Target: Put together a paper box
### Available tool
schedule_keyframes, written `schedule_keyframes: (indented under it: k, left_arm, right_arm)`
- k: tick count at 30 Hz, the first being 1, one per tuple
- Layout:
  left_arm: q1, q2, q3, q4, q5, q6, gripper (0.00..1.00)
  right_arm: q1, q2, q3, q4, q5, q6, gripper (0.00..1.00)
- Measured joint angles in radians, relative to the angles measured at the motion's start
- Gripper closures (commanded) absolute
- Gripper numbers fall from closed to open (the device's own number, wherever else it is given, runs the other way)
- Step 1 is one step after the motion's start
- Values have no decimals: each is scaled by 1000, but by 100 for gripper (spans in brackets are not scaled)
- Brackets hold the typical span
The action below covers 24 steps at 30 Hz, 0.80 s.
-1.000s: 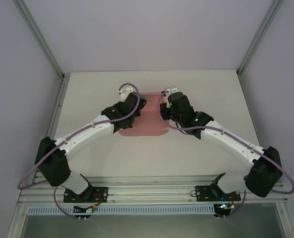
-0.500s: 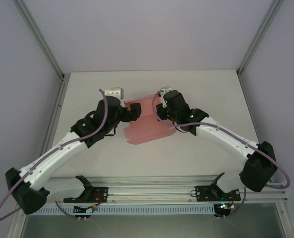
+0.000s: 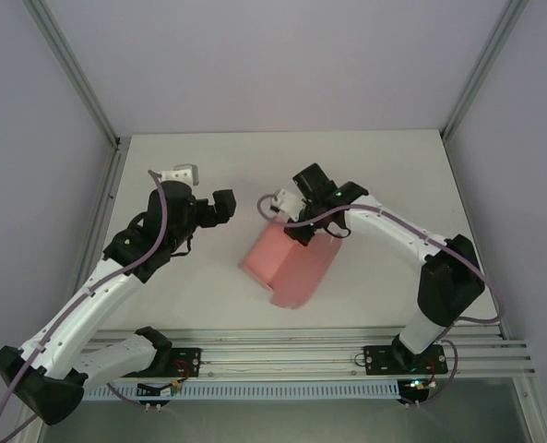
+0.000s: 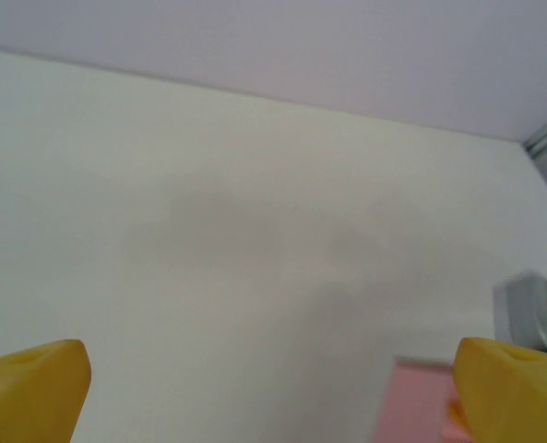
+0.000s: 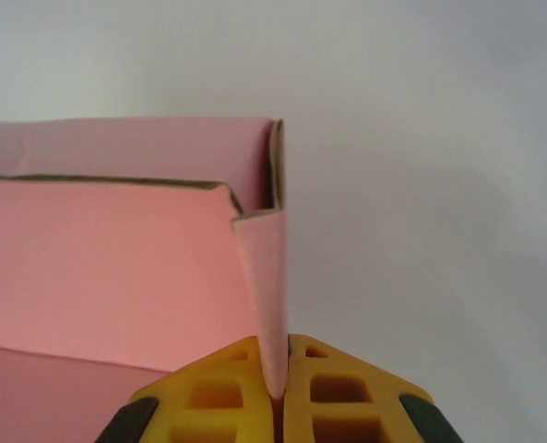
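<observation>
Clamping right gripper (image 5: 278, 374) tight on a corner flap of the paper box (image 3: 291, 263). Holding left gripper (image 3: 221, 209) spread wide, touching nothing, well apart from the box.

A matte white table (image 3: 402, 161) meets a pale lilac back wall (image 3: 273, 55) at 12 o'clock. One aluminium frame post (image 3: 77, 78) slants up from the table's corner at 10 o'clock, and a second post (image 3: 481, 78) at 2 o'clock. A slotted aluminium rail (image 3: 282, 355) runs along the near edge at 6 o'clock.
</observation>
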Motion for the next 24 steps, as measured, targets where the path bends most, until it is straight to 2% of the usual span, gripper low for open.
schedule_keyframes:
  k: [5,12,13,15,18,24]
  left_arm:
    - [122,25,-62,-24,66,-37,0]
    - [222,36,-164,-21,147,-89,0]
    - [231,39,-172,-20,154,-92,0]
    - [243,45,-180,-21,163,-100,0]
    - [249,48,-183,-20,169,-108,0]
    - [262,63,-183,-19,183,-111,0]
  right_arm:
    - [3,163,132,-175,-7,-336,94]
    - [7,369,322,-285,79,-593,90]
    - [9,394,343,-292,99,-614,84]
    - [13,430,365,-294,135,-645,60]
    - [19,446,368,-293,172,-671,39]
    - [36,416,355,-262,182,-676,33]
